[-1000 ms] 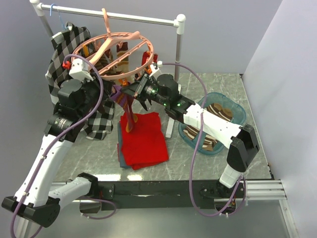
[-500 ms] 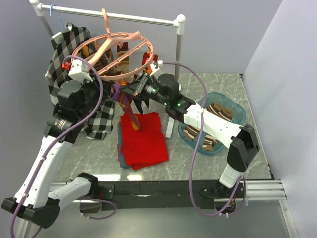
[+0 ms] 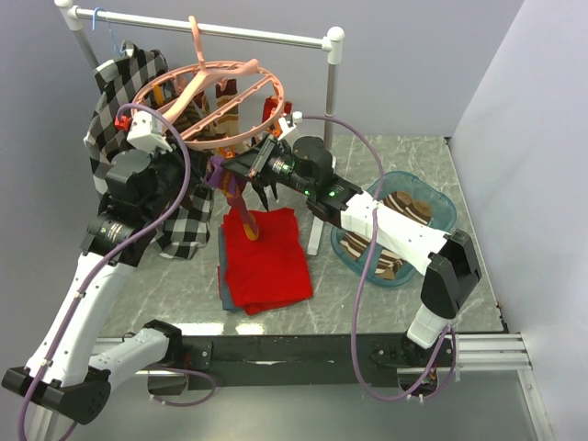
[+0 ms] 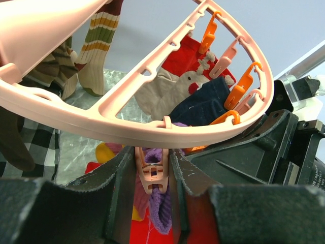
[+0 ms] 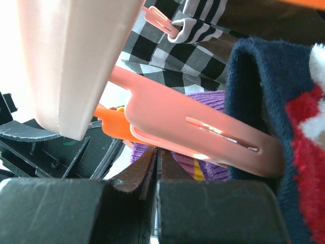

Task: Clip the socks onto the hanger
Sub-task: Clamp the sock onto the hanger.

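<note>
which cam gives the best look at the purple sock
Left wrist: the purple sock is close and centred, its ribbed cuff at the pink clip. The right wrist view shows only a ribbed purple patch, mostly hidden behind pink plastic. The top external view shows it small, crowded between the two arms.

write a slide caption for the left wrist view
Left end effector grips a pink clip over the purple sock, beneath the hanger ring
</note>
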Available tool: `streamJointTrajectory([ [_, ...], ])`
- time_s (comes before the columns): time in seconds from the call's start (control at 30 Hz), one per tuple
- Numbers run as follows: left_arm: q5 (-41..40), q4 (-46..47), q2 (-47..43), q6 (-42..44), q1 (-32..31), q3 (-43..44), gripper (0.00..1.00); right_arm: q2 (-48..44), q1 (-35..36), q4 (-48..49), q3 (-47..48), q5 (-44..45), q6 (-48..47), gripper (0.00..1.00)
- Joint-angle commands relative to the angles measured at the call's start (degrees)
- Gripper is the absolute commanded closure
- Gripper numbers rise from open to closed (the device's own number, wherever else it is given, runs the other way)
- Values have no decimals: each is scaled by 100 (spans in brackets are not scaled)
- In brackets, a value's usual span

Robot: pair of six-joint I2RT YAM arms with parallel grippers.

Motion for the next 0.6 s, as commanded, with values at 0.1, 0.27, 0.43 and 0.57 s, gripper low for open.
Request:
streamJointTrajectory([
  [0.1,-16,152,-132,-16,-47,-53,70,-165,-14,388,295,-28,7,100],
  [0.27,-245,-6,-219,72,-47,211,32,-253,-5,432,207,7,-168,98],
  [0.43,-421,-51,-421,98,-47,413,6,-429,-5,266,145,112,-599,68],
  [0.57,-579,-173,-702,203,-47,510,3,-832,-5,37,23,86,-1282,42],
])
